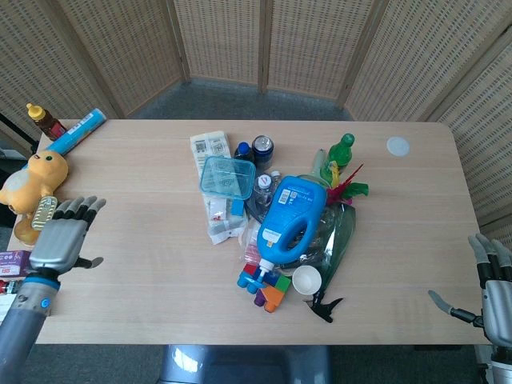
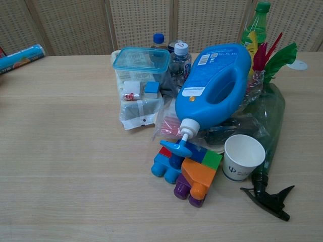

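A big blue detergent jug (image 1: 290, 220) (image 2: 217, 86) lies on a heap in the middle of the wooden table (image 1: 144, 192). Below its spout sit coloured toy blocks (image 1: 265, 289) (image 2: 186, 172) and a white paper cup (image 1: 306, 280) (image 2: 243, 157). A teal-lidded clear box (image 1: 227, 177) (image 2: 141, 59) rests on packets. My left hand (image 1: 62, 239) hovers open over the table's left part, beside a yellow plush duck (image 1: 32, 178). At the table's right edge my right hand (image 1: 486, 293) is open and holds nothing. The chest view shows neither hand.
A green spray bottle (image 1: 334, 240) (image 2: 266, 146) with a black trigger lies right of the jug, with feathers (image 2: 275, 55) and several small bottles behind. A blue tube (image 1: 77, 131) (image 2: 20, 56) and a sauce bottle (image 1: 44, 119) lie far left. A white lid (image 1: 398, 146) sits far right.
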`<action>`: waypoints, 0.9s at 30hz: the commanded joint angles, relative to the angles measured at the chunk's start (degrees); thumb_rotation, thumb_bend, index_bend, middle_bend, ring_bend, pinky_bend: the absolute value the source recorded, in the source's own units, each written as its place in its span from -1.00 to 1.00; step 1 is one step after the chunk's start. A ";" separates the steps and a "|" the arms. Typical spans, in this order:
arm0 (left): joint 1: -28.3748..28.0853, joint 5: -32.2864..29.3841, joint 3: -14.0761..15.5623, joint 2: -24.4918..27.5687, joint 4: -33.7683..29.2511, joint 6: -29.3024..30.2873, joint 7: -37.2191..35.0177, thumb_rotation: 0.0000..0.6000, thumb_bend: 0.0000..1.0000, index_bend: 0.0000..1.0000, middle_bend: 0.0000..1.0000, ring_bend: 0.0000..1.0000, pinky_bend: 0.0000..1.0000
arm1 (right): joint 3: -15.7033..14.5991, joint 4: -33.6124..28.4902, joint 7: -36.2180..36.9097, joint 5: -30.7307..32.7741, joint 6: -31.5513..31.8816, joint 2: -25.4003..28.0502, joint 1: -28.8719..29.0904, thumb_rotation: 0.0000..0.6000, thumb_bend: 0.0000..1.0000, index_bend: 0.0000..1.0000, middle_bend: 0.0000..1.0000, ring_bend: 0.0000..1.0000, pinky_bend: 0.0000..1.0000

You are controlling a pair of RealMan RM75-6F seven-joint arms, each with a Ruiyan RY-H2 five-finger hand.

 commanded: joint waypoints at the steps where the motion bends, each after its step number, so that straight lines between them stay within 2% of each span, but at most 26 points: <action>1: -14.75 -15.01 -4.54 -8.92 5.05 -6.18 13.36 1.00 -1.00 -1.00 -1.00 -1.00 -1.00 | -0.02 -0.07 -0.12 0.12 -0.16 -0.04 0.07 0.14 -1.00 -1.00 -1.00 -1.00 -1.00; 5: -23.40 -23.54 -5.74 -16.51 13.00 -7.38 17.59 1.00 -1.00 -1.00 -1.00 -1.00 -1.00 | 0.25 -0.11 0.21 0.85 -0.65 -0.07 0.30 0.15 -1.00 -1.00 -1.00 -1.00 -1.00; 9: -28.84 -26.95 -6.71 -23.38 20.98 -6.68 18.82 1.00 -1.00 -1.00 -1.00 -1.00 -1.00 | 0.32 0.09 0.84 1.42 -1.37 -0.03 0.56 0.13 -1.00 -1.00 -1.00 -1.00 -1.00; 19: -36.04 -26.69 -8.93 -35.25 34.78 -4.94 16.49 1.00 -1.00 -1.00 -1.00 -1.00 -1.00 | -0.82 0.13 0.94 0.62 -3.31 -0.21 1.20 0.13 -1.00 -1.00 -1.00 -1.00 -1.00; 27: -41.71 -28.95 -10.60 -42.41 45.64 -5.66 18.64 1.00 -1.00 -1.00 -1.00 -1.00 -1.00 | -1.21 0.93 0.50 0.62 -4.56 -0.91 1.79 0.14 -1.00 -1.00 -1.00 -1.00 -1.00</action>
